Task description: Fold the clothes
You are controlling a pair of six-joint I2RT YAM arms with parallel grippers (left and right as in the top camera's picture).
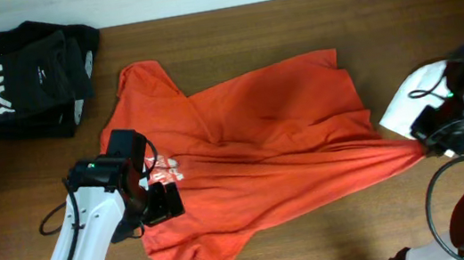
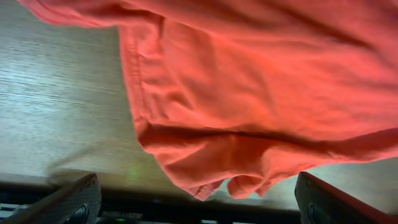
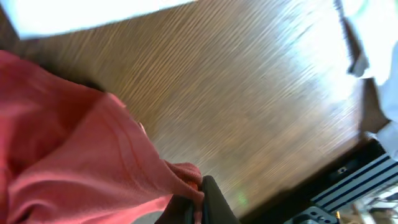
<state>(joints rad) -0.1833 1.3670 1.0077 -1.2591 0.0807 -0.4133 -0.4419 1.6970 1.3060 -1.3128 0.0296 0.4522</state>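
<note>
An orange T-shirt (image 1: 262, 153) lies spread and wrinkled across the middle of the brown table. My right gripper (image 1: 427, 147) is shut on the shirt's right edge and pulls the cloth taut into a point; the wrist view shows the fingers (image 3: 202, 199) pinching bunched orange cloth (image 3: 74, 155). My left gripper (image 1: 159, 202) is open above the shirt's lower left part near the white print. In the left wrist view the jaws (image 2: 196, 202) stand wide apart with the shirt's edge lying on the table below them, untouched.
A pile of black clothes (image 1: 28, 80) with white lettering sits at the far left corner. A white garment (image 1: 416, 97) lies at the right edge by the right arm. Bare wood table (image 1: 247, 38) lies behind the shirt.
</note>
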